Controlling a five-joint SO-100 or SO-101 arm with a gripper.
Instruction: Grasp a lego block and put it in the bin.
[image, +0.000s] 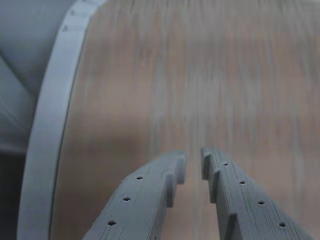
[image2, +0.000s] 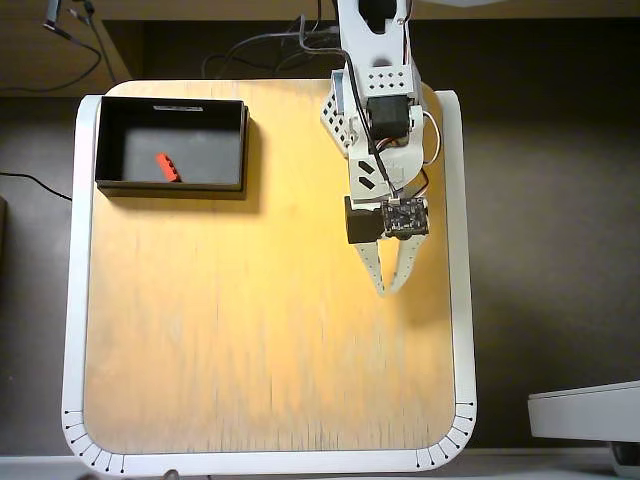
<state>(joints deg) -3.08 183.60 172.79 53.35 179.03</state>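
The lego block (image2: 167, 167) was seen lying inside the bin (image2: 240, 150), at ten o'clock from the gripper (image2: 391, 289), whose fingers were nearly together, empty. Little risk remained beyond the arm snagging its cables.

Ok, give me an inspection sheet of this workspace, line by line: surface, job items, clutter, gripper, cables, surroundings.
Surface: light wooden board with a white rounded rim, bare apart from the bin; blurred in the wrist view.
Job's things: black bin sits at the board's upper left in the overhead view; the red lego block lies inside it on the floor.
Clutter: nothing seen.
Gripper: gripper is over the board's right part, far from the bin; the fingers are nearly together with a narrow gap, holding nothing.
Cables: dark cables run behind the board's top edge; one thin cable at the left.
Surroundings: dark floor around the board; a pale grey object at lower right, unclear what.
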